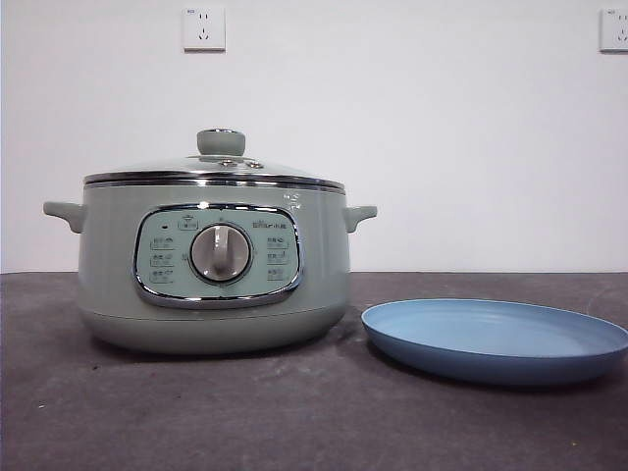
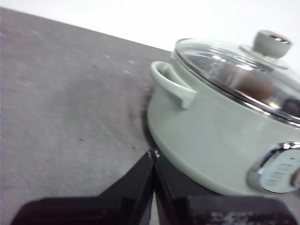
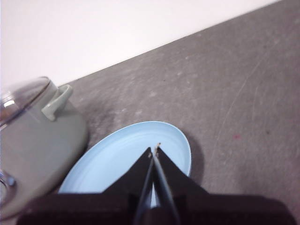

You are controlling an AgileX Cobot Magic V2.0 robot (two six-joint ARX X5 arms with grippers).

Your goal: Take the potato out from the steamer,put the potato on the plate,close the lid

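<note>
The steamer (image 1: 213,270) is a large round pot in pale sage green, sitting on the dark grey table (image 1: 245,412) with a stubby handle on each side and a chrome-framed control panel on its front, a silver dial (image 1: 220,252) at the panel's centre. The lid (image 1: 216,172) is on it: a glass dome with a shiny chrome rim and a round pale-green knob on top. Through the glass in the left wrist view, an orange-brown shape, the potato (image 2: 251,86), shows inside the pot, blurred by reflections so that its outline is hard to make out. Just beside the steamer, apart from it, lies the plate (image 1: 496,339), wide, shallow and light blue with a low rim, with nothing on it. The left gripper (image 2: 153,154) hangs near the steamer's side, below one of the handles, its two black jaws pressed together at the tips and holding nothing. The right gripper (image 3: 153,151) points toward the plate from short of it, its jaws likewise closed tip to tip and empty. Neither arm shows in the front view, where a white wall with two sockets stands behind the table.
</note>
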